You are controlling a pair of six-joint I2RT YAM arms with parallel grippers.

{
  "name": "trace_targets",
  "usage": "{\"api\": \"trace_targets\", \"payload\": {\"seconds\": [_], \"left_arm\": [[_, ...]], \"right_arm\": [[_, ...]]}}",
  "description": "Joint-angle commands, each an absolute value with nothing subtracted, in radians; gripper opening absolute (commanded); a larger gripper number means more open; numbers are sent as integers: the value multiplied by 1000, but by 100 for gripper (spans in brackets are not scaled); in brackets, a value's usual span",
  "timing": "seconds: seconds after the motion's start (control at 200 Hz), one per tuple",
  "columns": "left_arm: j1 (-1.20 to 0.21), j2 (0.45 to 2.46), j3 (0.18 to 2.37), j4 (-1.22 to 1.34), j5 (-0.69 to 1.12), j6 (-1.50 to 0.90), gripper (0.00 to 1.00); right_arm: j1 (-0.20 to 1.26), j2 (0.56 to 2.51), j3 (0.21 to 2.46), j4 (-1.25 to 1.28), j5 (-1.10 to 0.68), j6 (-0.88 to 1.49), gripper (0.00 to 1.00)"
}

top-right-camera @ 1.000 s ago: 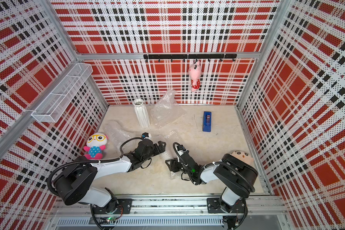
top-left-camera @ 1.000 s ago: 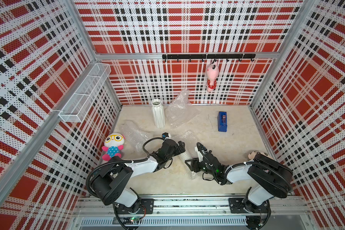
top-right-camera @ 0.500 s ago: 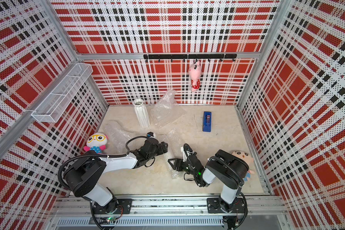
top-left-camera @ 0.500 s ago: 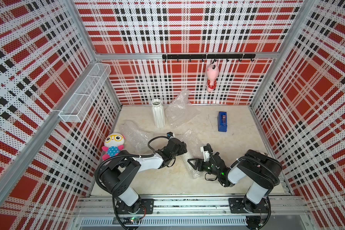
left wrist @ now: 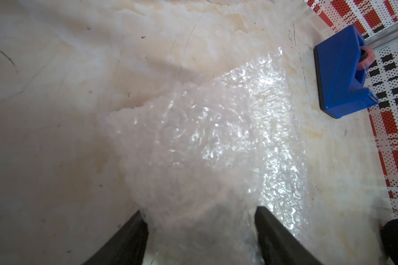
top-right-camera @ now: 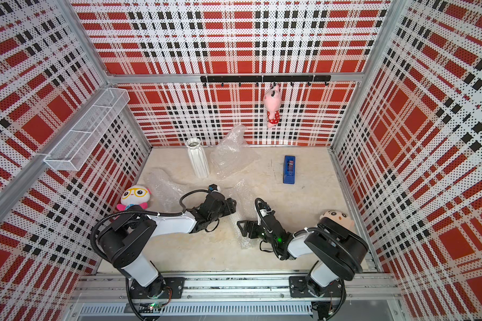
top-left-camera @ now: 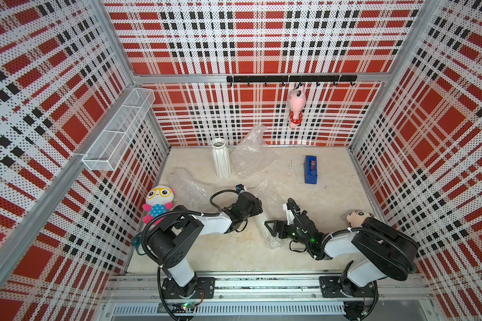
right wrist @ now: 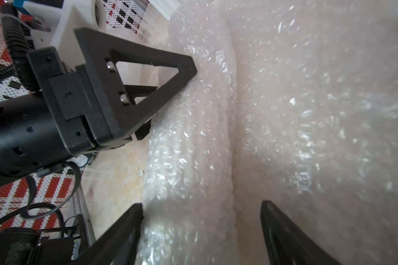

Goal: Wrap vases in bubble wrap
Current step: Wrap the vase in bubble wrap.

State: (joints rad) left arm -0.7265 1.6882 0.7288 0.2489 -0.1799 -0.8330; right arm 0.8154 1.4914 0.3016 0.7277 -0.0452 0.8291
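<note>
**Marble-look tabletop [top-left-camera: 331,200]: wrap bundle lying between both arms**

At centre front, a rolled bubble wrap bundle [top-left-camera: 269,198] is lying between the arms. The left gripper [left wrist: 201,215] is straddling it, with both fingers touching the wrap; whether it is clamping cannot be told. The right gripper [right wrist: 201,206] is standing spread over the bundle, released. At the back, the tall white ribbed vase [top-left-camera: 221,158] is standing upright and bare, just beside a crumpled bubble wrap sheet [top-left-camera: 249,154].
</note>
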Motion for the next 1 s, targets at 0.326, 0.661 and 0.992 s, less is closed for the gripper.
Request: {"api": "trace_targets", "payload": {"seconds": [0.326, 0.661, 0.992], "left_arm": [[-728, 1726, 707, 292, -130, -855, 76], [-709, 1734, 688, 334, -83, -871, 76], [-705, 1716, 696, 345, -58, -869, 80]], "right_arm": [[1029, 1368, 553, 180, 390, 486, 84], [1095, 1525, 635, 133, 413, 475, 80], [1089, 1580, 644, 125, 400, 485, 71]]}}
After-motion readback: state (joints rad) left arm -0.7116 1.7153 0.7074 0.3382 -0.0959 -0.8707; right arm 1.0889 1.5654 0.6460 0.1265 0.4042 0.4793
